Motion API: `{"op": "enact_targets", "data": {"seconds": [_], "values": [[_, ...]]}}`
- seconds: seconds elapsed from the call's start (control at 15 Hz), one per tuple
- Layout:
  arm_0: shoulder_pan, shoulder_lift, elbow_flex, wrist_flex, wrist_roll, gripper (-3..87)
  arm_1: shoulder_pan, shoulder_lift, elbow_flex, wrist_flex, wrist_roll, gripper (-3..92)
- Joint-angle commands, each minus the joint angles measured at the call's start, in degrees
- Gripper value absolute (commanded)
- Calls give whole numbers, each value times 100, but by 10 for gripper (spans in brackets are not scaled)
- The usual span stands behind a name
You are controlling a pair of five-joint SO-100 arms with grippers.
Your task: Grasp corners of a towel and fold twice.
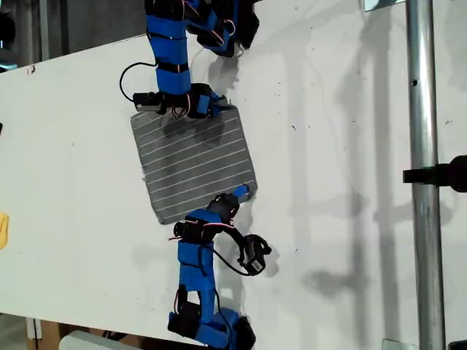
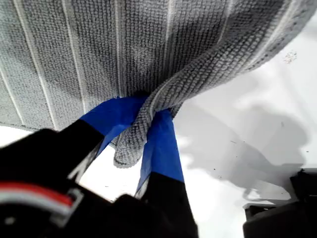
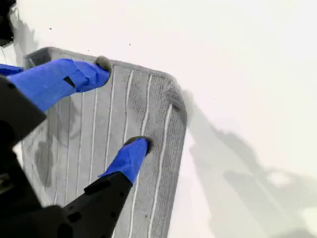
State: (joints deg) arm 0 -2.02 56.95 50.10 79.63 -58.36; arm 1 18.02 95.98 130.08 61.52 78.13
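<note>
The towel [image 1: 193, 162] lay spread flat on the white worktop [image 1: 328, 146], grey with thin white stripes, between the two blue arms. My first gripper [image 2: 136, 131] had one of the corners [image 2: 130, 151]: the jaws were closed tight on a bunched fold of cloth, and the pinched tip hung down between the blue fingers [image 2: 161, 146]. The edge beside it rose off the worktop in a soft curl. In the exterior view that matched the arm whose gripper [image 1: 235, 195] met the towel's upper corner [image 1: 248, 191] on the steel pole's side.

My second gripper [image 3: 121, 111] sat over the towel's far side, jaws spread wide with nothing between them. One blue finger [image 3: 74, 79] reached to the hemmed edge, its tip at the rim; the other [image 3: 130, 157] pressed or hovered just above the striped cloth further in, though contact was hard to judge from that angle. A second corner [image 3: 171, 89] lay rounded and flat just beyond those fingers. In the exterior view that gripper [image 1: 211, 109] sat over the towel's edge opposite the first gripper.
</note>
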Motion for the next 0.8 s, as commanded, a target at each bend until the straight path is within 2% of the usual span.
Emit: {"op": "enact_targets", "data": {"seconds": [0.0,0.2,0.4,0.47,0.6,0.67,0.73], "values": [[-202,-158,-290,-299,53,246,-114,-35,-281,-70,35,-3],[-193,-861,-316,-527,-88,245,-114,-35,-281,-70,35,-3],[-202,-1266,-343,-97,-439,220,-114,-35,-281,-70,26,-3],[-220,-1283,-352,88,-519,140,-114,-35,-281,-70,26,-3],[-264,-1318,-352,272,-466,73,-114,-35,-290,-70,26,-3],[-308,-1318,-308,457,-545,-29,-114,-18,-290,-70,26,-3],[-343,-1274,-158,677,-703,-29,-132,-9,-290,-70,35,-3]]}}
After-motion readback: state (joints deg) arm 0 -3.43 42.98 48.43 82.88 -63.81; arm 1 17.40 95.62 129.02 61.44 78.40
